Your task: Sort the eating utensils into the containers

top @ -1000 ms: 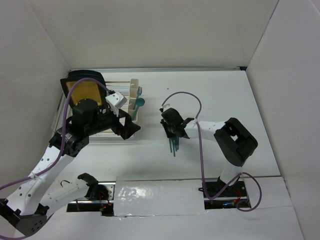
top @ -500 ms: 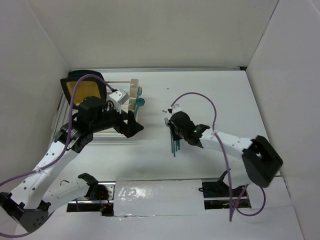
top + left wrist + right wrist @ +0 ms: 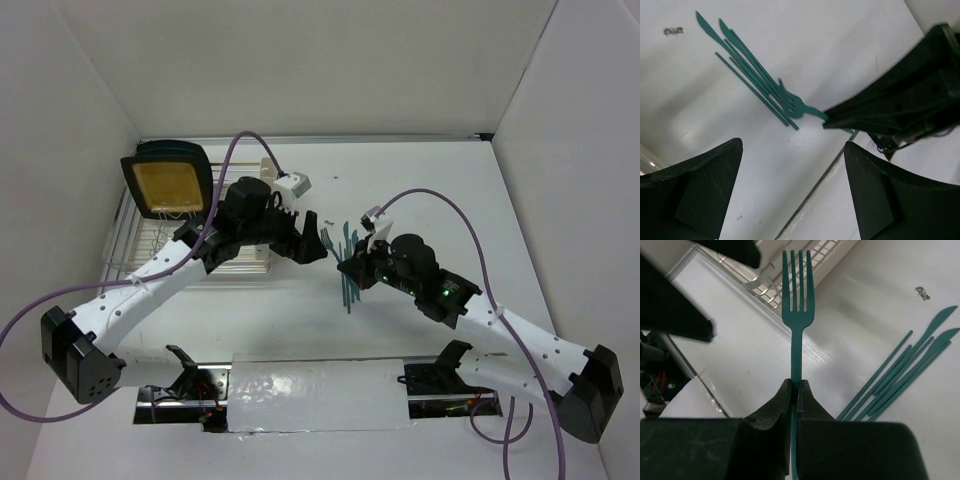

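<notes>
My right gripper (image 3: 350, 268) (image 3: 795, 385) is shut on the handle of a teal fork (image 3: 797, 290), with the tines pointing away toward the rack; the fork also shows in the top view (image 3: 329, 240). Several more teal utensils (image 3: 349, 285) (image 3: 900, 375) lie in a bundle on the table beside it. My left gripper (image 3: 318, 242) (image 3: 792, 145) is open and empty just left of the fork's tines. The left wrist view shows the fork (image 3: 796, 104) and the bundle (image 3: 740, 60). The cream cups are hidden behind my left arm in the top view.
A wire dish rack (image 3: 140, 245) (image 3: 815, 255) stands at the left, with a tan-and-black board (image 3: 165, 180) propped at its back. A small dark speck (image 3: 922, 292) lies on the table. White walls enclose three sides.
My left gripper has swung from over the rack rightward to the table's middle. My right arm has risen, and its gripper now holds a fork up off the bundle.
</notes>
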Robot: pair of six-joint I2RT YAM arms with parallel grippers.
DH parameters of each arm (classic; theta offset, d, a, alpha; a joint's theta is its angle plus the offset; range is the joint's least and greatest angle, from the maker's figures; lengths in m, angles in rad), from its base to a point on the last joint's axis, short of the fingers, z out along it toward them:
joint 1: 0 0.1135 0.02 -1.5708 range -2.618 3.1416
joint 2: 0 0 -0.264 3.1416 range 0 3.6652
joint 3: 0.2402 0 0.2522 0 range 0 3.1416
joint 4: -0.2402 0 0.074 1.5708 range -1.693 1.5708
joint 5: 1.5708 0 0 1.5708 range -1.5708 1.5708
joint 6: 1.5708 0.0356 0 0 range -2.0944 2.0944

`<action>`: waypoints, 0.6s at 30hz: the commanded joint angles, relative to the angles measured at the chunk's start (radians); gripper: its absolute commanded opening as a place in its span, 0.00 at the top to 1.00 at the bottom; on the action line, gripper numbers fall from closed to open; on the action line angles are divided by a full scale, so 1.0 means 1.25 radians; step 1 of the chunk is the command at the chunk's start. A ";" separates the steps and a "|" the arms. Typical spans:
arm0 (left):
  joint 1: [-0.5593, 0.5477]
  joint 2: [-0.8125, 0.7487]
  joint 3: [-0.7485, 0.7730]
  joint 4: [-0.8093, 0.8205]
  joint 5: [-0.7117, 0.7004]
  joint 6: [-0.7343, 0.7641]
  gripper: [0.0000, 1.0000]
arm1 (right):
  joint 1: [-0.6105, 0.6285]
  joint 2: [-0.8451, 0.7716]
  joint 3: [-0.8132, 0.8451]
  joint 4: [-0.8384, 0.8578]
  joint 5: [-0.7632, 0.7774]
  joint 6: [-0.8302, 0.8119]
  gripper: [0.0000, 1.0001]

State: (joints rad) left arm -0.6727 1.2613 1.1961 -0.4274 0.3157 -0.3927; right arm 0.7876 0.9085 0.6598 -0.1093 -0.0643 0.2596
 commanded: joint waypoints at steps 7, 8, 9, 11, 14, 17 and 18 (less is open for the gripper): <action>-0.008 0.067 0.084 0.055 -0.091 -0.043 0.07 | 0.011 -0.063 -0.006 0.016 -0.061 -0.020 1.00; -0.008 0.067 0.086 0.051 -0.094 -0.044 0.08 | 0.011 -0.062 0.001 0.016 -0.061 -0.021 1.00; -0.010 0.074 0.096 0.050 -0.099 -0.041 0.09 | 0.013 -0.062 0.001 0.016 -0.061 -0.024 1.00; -0.010 0.077 0.096 0.051 -0.094 -0.039 0.11 | 0.011 -0.065 0.001 0.016 -0.061 -0.026 1.00; -0.016 0.079 0.094 0.065 -0.080 -0.039 0.20 | 0.015 -0.065 0.010 0.009 -0.061 -0.026 1.00; -0.025 0.098 0.106 0.043 -0.077 -0.033 0.30 | 0.013 -0.058 0.030 -0.009 -0.046 -0.024 0.99; -0.030 0.098 0.109 0.039 -0.082 -0.031 0.30 | 0.015 -0.058 0.031 -0.017 -0.038 -0.025 0.99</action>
State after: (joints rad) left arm -0.6930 1.3678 1.2861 -0.3912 0.2092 -0.4252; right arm 0.7952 0.8471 0.6548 -0.1200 -0.1268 0.2413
